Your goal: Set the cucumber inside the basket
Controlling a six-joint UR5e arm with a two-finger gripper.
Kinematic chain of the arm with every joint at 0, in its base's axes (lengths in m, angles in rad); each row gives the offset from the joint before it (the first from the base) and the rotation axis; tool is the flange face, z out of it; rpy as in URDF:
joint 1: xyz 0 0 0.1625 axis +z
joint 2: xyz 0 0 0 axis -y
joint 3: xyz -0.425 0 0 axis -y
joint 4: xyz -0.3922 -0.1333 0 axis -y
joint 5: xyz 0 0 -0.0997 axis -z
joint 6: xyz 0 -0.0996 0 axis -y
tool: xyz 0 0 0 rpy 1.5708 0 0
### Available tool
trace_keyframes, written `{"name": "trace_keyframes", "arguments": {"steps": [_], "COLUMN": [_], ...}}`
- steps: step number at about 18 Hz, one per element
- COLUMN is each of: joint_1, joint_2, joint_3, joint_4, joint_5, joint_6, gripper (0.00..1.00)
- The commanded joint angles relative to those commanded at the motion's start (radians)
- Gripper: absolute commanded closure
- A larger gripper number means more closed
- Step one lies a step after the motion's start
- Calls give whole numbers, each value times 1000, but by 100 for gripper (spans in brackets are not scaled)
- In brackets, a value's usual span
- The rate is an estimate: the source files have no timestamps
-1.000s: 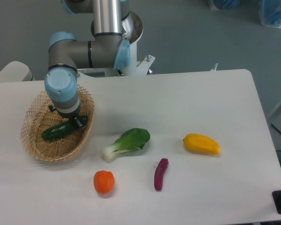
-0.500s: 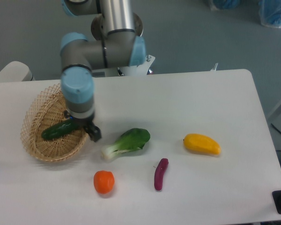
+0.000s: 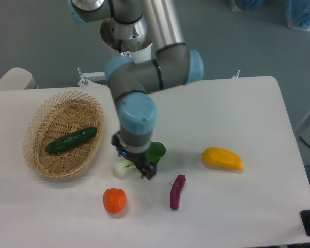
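Note:
The dark green cucumber [image 3: 71, 140] lies inside the tan wicker basket [image 3: 41, 159] at the left of the table, free of the gripper. My gripper [image 3: 139, 166] hangs to the right of the basket, above the leafy bok choy [image 3: 123, 168], and hides most of it. Its fingers [image 3: 149, 173] point down and hold nothing; the arm's wrist covers them from above, so how far the jaws stand apart does not show.
An orange tomato-like fruit [image 3: 114, 200] lies in front of the gripper. A slim purple eggplant [image 3: 177, 191] lies to its right, and a yellow mango-like fruit [image 3: 223, 159] farther right. The robot base stands at the table's back edge.
The gripper has left the cucumber lying in the basket and swung right, from over the basket to above the bok choy.

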State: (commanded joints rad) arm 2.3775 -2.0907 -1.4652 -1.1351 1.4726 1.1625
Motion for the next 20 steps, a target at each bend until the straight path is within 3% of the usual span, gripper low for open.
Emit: {"name": "trace_keyframes", "arguments": {"steps": [5, 10, 13, 20], "joint_1": [97, 111, 112, 117], "joint_2": [-78, -140, -157, -172], "joint_3": [135, 218, 241, 243], "joint_4": [-51, -61, -89, -77], "joint_5": [-2, 0, 60, 83], "joint_6": [173, 229, 271, 379], "gripper": [0, 0, 0, 0]}}
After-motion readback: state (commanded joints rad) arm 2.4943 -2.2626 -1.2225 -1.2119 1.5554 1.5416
